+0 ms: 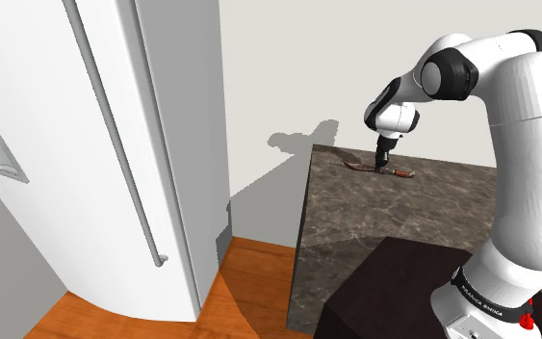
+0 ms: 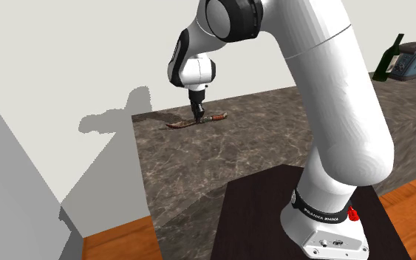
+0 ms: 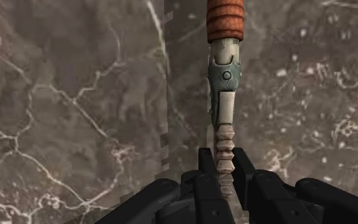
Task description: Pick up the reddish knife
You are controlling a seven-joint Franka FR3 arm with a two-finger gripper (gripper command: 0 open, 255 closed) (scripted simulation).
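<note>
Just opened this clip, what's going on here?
A white robot arm is reaching down to a knife with a reddish handle, lying on a dark marbled counter. Its black claw sits over the knife's middle, and the wrist view shows the two fingers closed against the ridged section. The knife looks flat on the counter, not yet lifted.
</note>
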